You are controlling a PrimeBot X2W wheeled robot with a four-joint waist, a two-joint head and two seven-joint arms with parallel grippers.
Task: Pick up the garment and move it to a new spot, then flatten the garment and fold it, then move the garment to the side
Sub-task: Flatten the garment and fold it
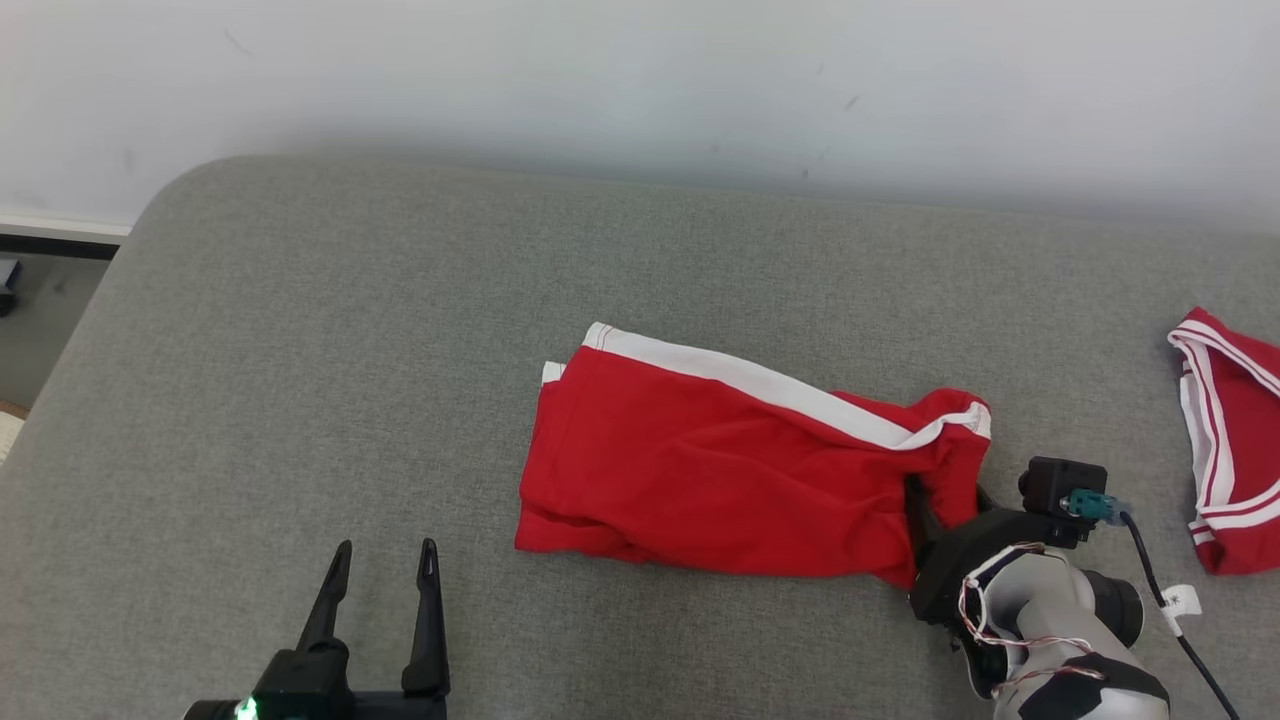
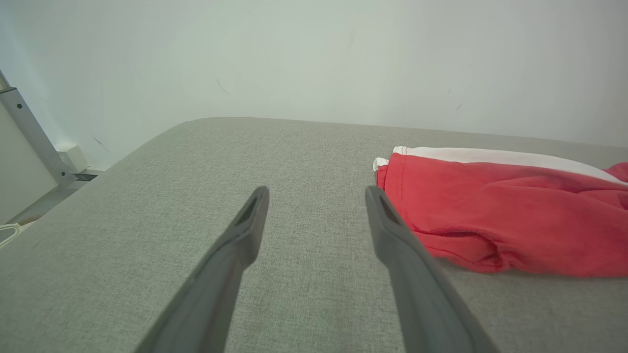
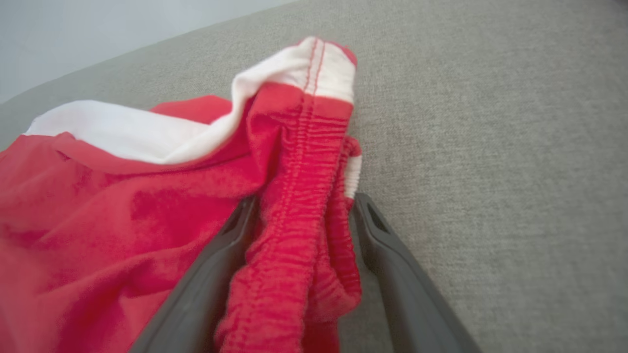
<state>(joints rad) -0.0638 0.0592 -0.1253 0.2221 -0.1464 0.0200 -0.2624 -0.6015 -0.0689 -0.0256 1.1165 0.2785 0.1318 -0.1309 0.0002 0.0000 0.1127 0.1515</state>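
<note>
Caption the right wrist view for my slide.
Open right end effector straddles bunched waistband of red shorts on grey upholstery.

A grey padded surface [image 1: 300, 330] covered in woven fabric was seen spread across the head view, its rounded corner lying toward 10 o'clock. A red garment [image 1: 720, 470] with a white band along its 12 o'clock edge was laid loosely on it just off centre toward 4 o'clock, with its gathered, bunched end turned to 3 o'clock. A second red garment [image 1: 1235, 450], trimmed with white stripes, was laid on the same surface far out at 3 o'clock, well apart from the first.
</note>
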